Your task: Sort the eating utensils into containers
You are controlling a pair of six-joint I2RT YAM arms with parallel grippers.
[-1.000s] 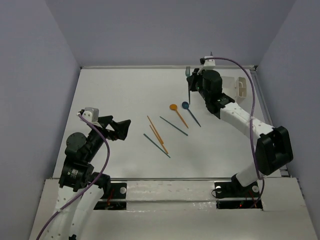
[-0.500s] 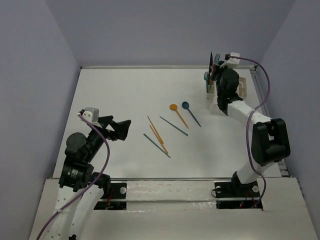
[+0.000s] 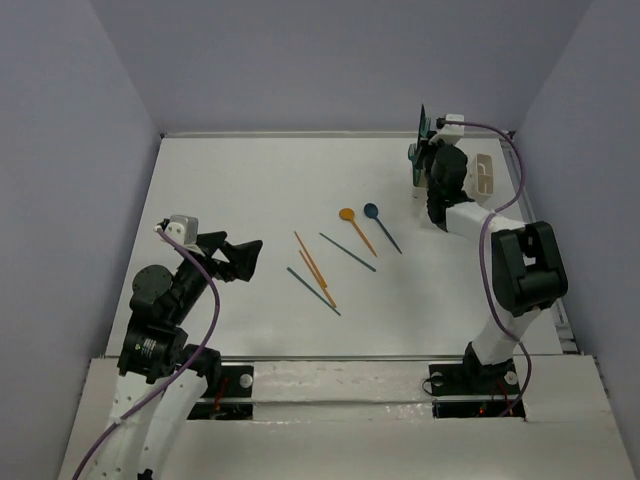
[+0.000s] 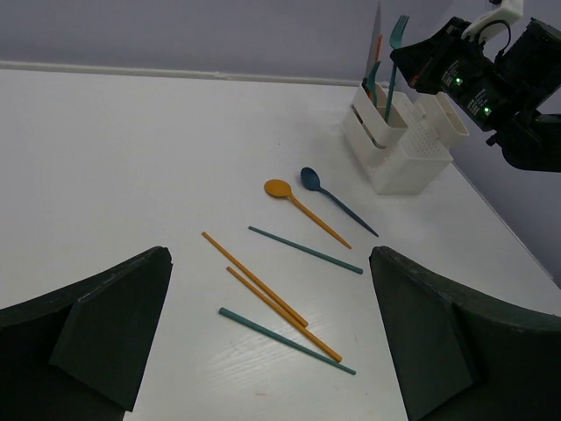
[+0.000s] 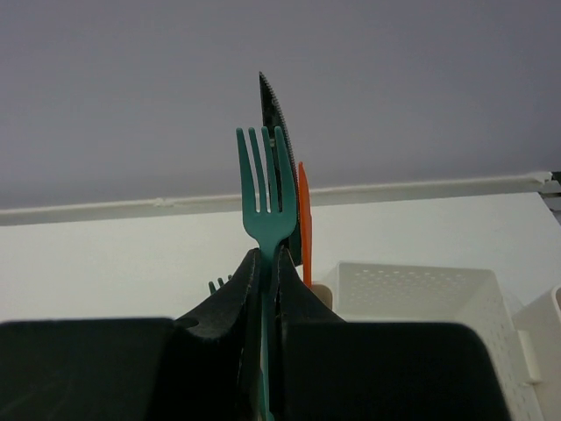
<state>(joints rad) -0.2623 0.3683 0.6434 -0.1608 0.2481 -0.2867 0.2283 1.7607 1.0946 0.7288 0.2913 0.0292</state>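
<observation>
My right gripper is shut on the handle of a teal fork, which stands upright with its tines up. In the top view that gripper is at the left end cup of the white caddy. A grey-bladed knife and an orange utensil stand in the cup behind the fork. On the table lie an orange spoon, a blue spoon, two orange chopsticks and two teal chopsticks. My left gripper hangs open, near the chopsticks, holding nothing.
The caddy stands at the far right by the back wall and the table's right edge. Another teal fork's tines show just left of my right fingers. Walls close the table at the back and on both sides.
My right gripper has carried the teal fork from beside the spoons rightward to the caddy's left end cup, now almost still. The left arm and the utensils on the table have not moved.
</observation>
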